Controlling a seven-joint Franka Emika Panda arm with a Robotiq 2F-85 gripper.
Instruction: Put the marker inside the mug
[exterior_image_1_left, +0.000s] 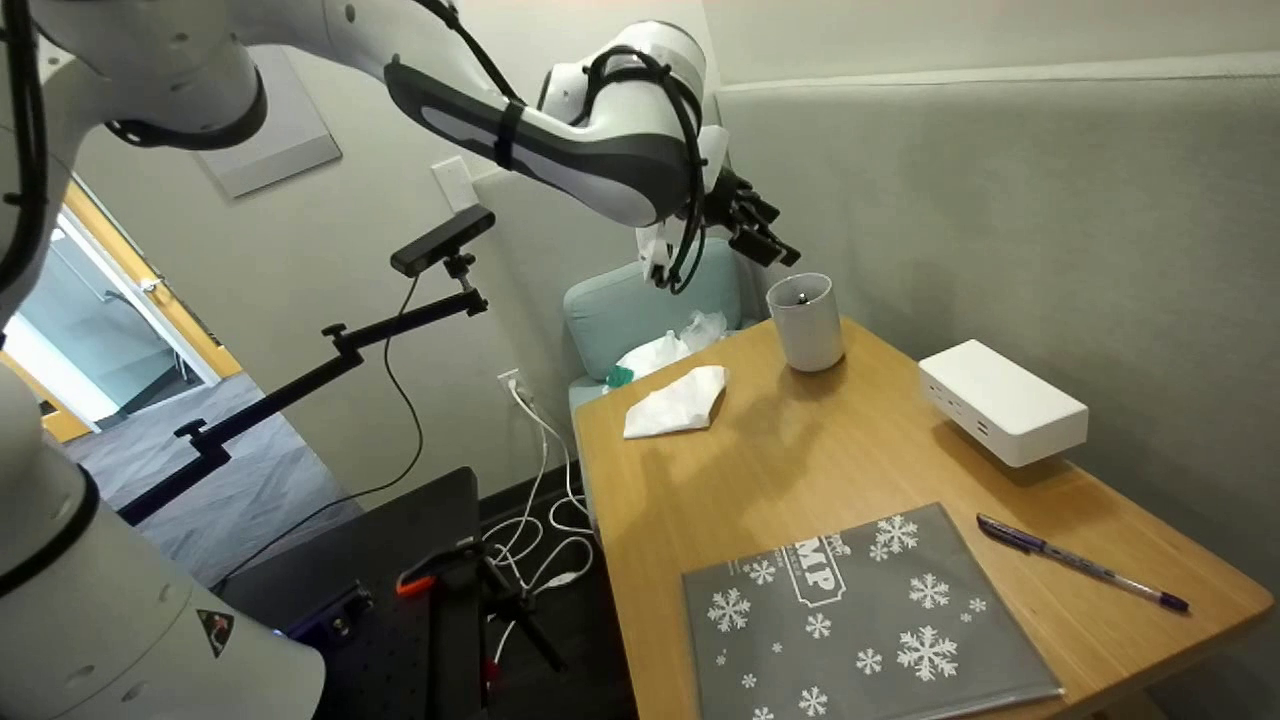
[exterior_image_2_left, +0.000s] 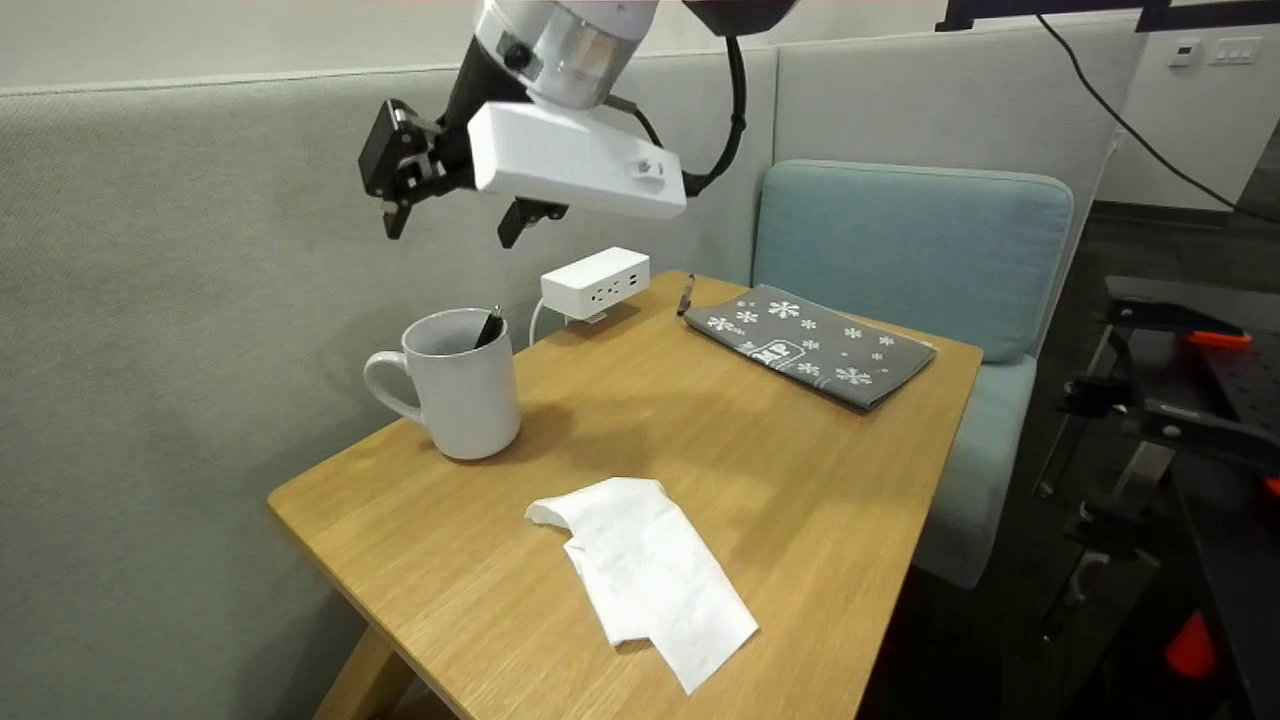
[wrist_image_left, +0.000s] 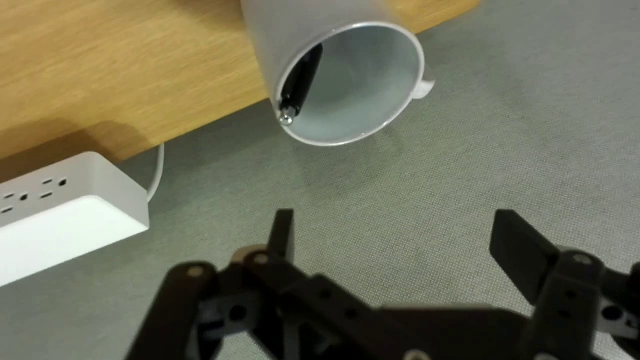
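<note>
Claw (wrist_image_left: 395, 232) spread, cropped below; marker (wrist_image_left: 301, 82) partly hidden inside mug (wrist_image_left: 357, 82).

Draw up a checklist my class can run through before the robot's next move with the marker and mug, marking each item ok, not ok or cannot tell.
1. The marker is inside the mug: ok, its top shows at the rim.
2. The mug stands upright on the table: ok.
3. The gripper is open and holds nothing: ok.
4. The gripper is apart from the mug: ok.
5. The marker's lower end touches the mug's bottom: cannot tell, it is hidden.
</note>
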